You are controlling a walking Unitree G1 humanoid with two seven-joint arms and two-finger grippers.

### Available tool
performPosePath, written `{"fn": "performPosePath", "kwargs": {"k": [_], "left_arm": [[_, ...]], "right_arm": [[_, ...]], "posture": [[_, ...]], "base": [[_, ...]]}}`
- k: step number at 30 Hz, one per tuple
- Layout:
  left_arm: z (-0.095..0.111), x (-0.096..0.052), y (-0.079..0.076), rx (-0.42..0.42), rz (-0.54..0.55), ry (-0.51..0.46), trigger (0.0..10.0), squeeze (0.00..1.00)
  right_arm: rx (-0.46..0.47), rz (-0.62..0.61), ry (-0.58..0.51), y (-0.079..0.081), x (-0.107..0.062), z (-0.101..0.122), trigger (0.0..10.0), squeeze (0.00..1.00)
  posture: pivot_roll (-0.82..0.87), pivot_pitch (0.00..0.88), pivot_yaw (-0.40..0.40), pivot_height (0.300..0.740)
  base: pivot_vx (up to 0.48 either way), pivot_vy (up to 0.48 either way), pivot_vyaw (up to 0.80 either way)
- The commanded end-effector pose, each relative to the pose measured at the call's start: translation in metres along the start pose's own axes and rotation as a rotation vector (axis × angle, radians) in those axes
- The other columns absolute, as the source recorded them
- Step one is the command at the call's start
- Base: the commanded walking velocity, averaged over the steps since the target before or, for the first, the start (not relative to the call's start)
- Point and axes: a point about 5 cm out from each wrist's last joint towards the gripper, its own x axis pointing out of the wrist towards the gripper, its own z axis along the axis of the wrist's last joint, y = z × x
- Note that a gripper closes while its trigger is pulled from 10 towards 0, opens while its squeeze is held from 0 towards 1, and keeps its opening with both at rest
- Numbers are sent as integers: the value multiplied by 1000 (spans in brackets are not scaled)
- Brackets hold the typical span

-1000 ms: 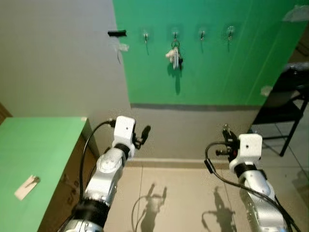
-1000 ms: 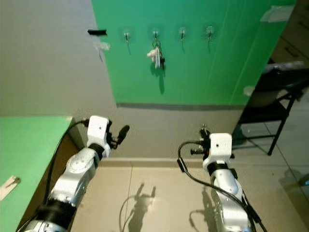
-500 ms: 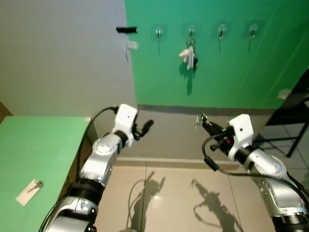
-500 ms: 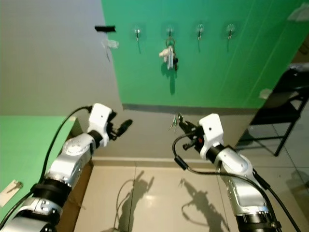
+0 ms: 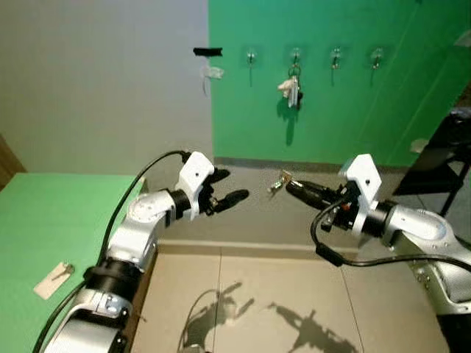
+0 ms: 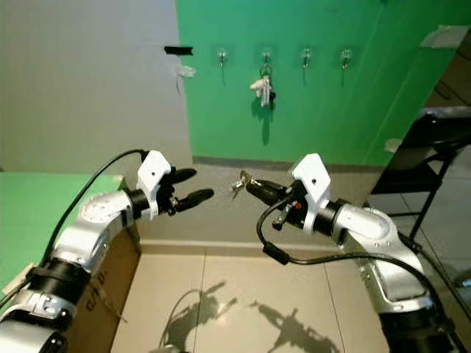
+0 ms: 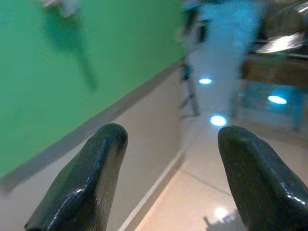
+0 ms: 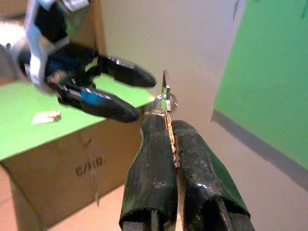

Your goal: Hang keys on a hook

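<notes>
From my head camera: my right gripper (image 5: 293, 187) is clamped on the keys (image 5: 279, 181), held out in mid-air in front of the wall, well below the row of hooks (image 5: 336, 55) on the green panel (image 5: 346, 110). One hook already carries a key bunch (image 5: 293, 84). My left gripper (image 5: 228, 185) points toward the keys, fingers apart, holding nothing.

Left wrist camera: my two fingertips (image 7: 103, 144) stand wide apart, just wall and floor beyond them.

Right wrist camera: my fingers (image 8: 154, 144) are pinched together on the keys (image 8: 165, 94), the ring end poking out past the tips, the left gripper (image 8: 120, 91) just beyond.

To do this well, I reckon I should keep the ring standing proud of my fingertips, raise it to a free hook, bring the ring over the tip squarely, then lower before letting go.
</notes>
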Motion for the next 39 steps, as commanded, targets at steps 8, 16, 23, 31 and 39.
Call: {"fn": "performPosePath", "kwargs": {"k": [8,16,23,31,39], "left_arm": [[17,3,-7,84,-221,5,10000,0],[26,2,-10,91,-346,5,10000,0],[42,5,-13,67,-398,-58,10000,0],[43,7,-16,56,-421,-64,10000,0],[41,6,-18,43,-439,-63,10000,0]], "right_arm": [[-39,90,31,4,6,9,0,0],[-28,144,36,10,10,13,0,0],[-16,166,19,12,13,17,0,0],[-9,175,9,14,15,21,0,0],[8,180,-12,15,16,24,0,0]], "posture": [[-147,0,42,740],[-151,0,42,740],[-151,0,41,740],[-155,0,42,740],[-155,0,39,740]], "base": [[0,0,0],[0,0,0],[0,0,0],[0,0,0],[0,0,0]]}}
